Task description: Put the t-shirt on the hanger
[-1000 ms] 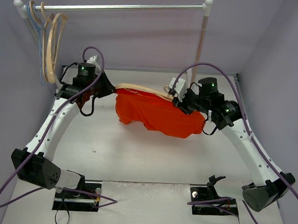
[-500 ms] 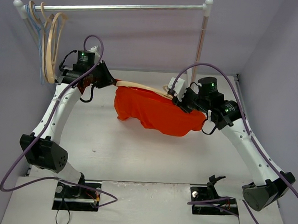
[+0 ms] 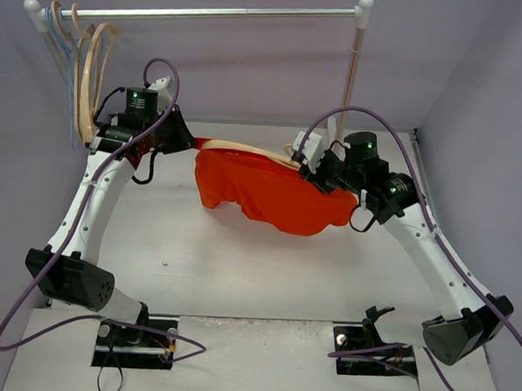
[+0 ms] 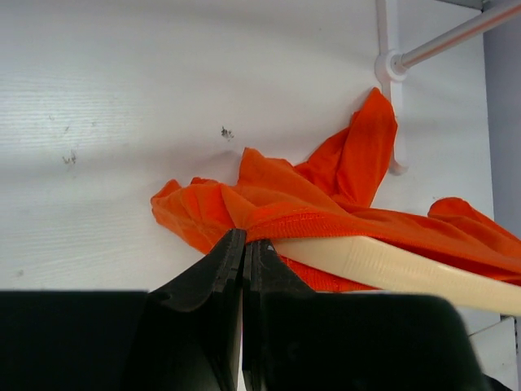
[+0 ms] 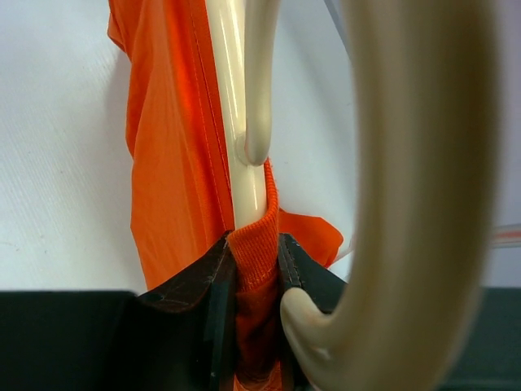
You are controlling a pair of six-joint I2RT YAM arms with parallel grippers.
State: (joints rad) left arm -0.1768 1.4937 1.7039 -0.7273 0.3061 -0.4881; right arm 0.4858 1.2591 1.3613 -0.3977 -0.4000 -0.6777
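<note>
Right wrist — t-shirt [image 5: 167, 163] inside right gripper [image 5: 255, 249]

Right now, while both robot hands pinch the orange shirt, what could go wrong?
1. The left gripper pinches only a thin edge of the t-shirt, so the cloth may slip out and slide off the hanger.
2. The right gripper clamps cloth right against the hanger; pulling could tug the hanger crooked.
3. Most of the t-shirt hangs bunched below, so it might end up lopsided.
</note>
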